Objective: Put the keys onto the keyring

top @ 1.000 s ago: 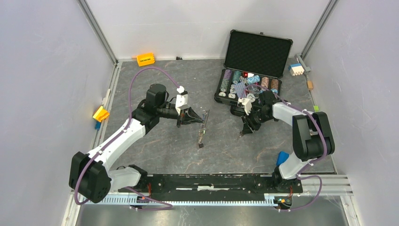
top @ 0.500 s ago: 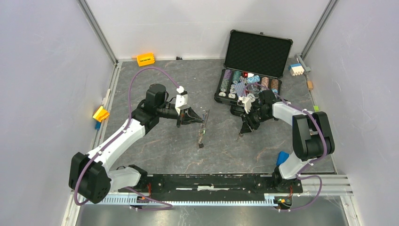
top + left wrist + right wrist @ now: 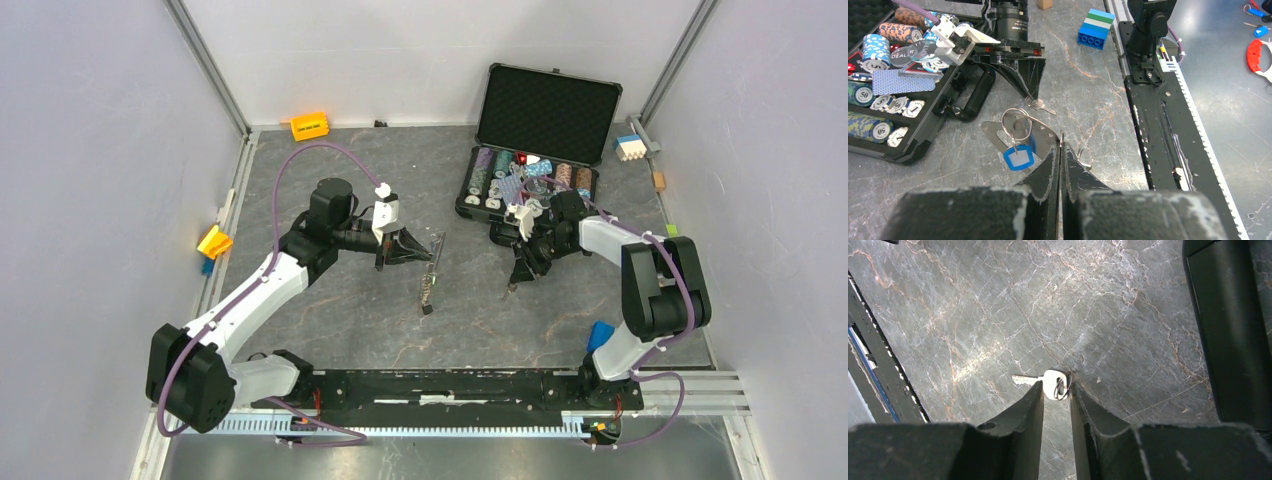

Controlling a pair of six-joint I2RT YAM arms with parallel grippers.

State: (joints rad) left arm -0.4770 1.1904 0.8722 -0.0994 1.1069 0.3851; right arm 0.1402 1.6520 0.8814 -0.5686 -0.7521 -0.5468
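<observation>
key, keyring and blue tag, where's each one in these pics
key (image 3: 1052,381): right wrist view, on its head
keyring (image 3: 994,135): left wrist view, on the oval's left end
blue tag (image 3: 1018,160): left wrist view, on its pale middle

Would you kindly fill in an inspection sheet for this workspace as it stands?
Surface: grey marbled table.
Job's things: key flat on table; keyring, blue tag attached.
Clutter: open chip case, orange block, blue brick.
Grippers: left gripper shut on keyring's edge; right gripper straddling key's head, grip unclear.
Cables: purple cable arching over left arm.
Surroundings: plain walls, aluminium frame posts.
</observation>
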